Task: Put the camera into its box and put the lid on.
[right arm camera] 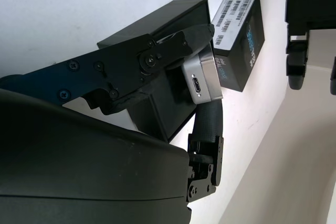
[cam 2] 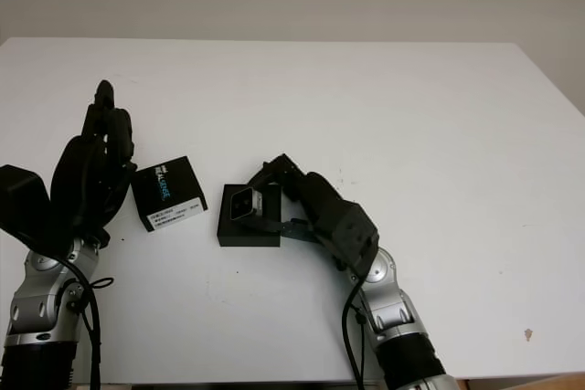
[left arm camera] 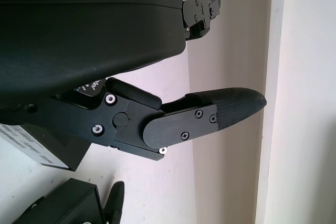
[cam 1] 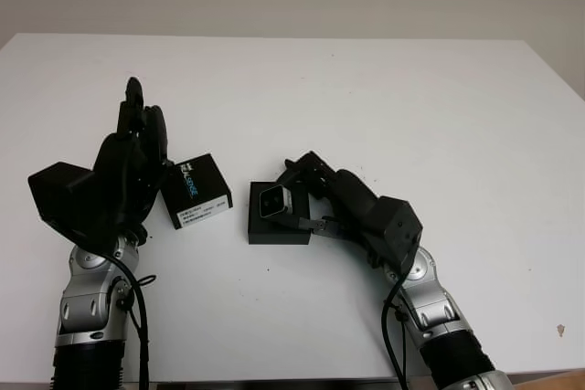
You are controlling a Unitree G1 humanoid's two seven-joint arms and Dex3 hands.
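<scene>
Camera (cam 1: 272, 201), silver, pinched in fingers (right arm camera: 202, 34) of right hand (cam 1: 315, 196), tilted on edge over open black box (cam 1: 277, 223), lens face up and toward the lid; not yet seated flat. Lid (cam 1: 197, 191), labelled, flat on bench (cam 1: 366, 98) just left of box, apart from it. Left hand (cam 1: 128, 166) open, upright, beside lid and nearer to it. White bench; pale wall behind.
</scene>
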